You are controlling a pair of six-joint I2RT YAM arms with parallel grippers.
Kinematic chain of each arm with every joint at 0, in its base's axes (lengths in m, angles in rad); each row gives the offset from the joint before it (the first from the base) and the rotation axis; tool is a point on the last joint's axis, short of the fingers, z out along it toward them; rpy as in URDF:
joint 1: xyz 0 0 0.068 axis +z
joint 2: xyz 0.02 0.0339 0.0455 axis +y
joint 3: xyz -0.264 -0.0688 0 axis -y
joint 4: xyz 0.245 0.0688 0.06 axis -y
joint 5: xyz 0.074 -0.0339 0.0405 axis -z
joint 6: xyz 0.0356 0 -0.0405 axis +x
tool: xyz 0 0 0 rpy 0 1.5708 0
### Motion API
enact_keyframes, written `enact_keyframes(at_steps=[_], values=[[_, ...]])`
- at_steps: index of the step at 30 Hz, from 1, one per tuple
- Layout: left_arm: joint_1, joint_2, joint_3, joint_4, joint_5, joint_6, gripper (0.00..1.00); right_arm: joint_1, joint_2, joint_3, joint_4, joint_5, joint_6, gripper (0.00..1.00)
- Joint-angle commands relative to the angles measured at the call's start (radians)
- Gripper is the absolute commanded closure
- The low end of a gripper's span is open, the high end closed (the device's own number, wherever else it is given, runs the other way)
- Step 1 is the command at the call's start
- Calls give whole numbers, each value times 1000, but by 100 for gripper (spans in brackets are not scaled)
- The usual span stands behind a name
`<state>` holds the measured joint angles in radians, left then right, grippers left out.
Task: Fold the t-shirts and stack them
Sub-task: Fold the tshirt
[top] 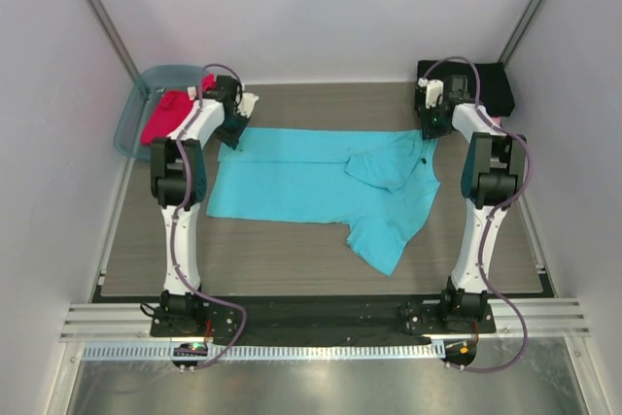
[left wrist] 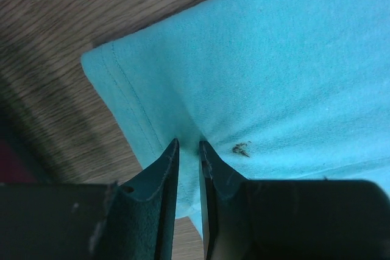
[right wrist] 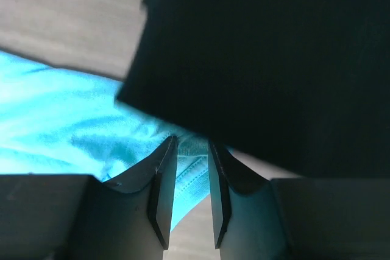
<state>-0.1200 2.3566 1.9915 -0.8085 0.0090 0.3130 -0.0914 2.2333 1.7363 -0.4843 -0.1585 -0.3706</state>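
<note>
A turquoise t-shirt (top: 321,182) lies spread across the table, its right part folded over and one sleeve hanging toward the near edge. My left gripper (top: 233,133) sits at its far left corner. In the left wrist view the gripper (left wrist: 187,144) is shut on the turquoise cloth (left wrist: 274,59), which puckers at the tips. My right gripper (top: 431,128) is at the shirt's far right corner. In the right wrist view the jaws (right wrist: 192,141) are part open around the turquoise hem (right wrist: 61,126). A black t-shirt (top: 491,85) lies folded just behind it. A red-magenta t-shirt (top: 167,116) lies in the tub.
A translucent blue-grey tub (top: 141,94) stands at the far left corner beside the left arm. The black cloth (right wrist: 274,41) fills the upper right wrist view, close over the fingers. White walls enclose the table on three sides.
</note>
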Motion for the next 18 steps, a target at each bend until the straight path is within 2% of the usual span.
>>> enact_keyframes(at_steps=[1, 12, 15, 18], values=[[42, -3, -56, -3, -83, 3, 80, 8, 71, 71, 24, 63, -40, 68], [68, 10, 0, 3, -116, 28, 82, 76, 117, 163, 24, 71, -51, 66], [53, -44, 38, -6, -81, 28, 79, 79, 49, 123, 24, 82, -42, 65], [19, -115, 46, -18, -26, 17, 76, 79, -84, 39, 24, 71, -48, 64]])
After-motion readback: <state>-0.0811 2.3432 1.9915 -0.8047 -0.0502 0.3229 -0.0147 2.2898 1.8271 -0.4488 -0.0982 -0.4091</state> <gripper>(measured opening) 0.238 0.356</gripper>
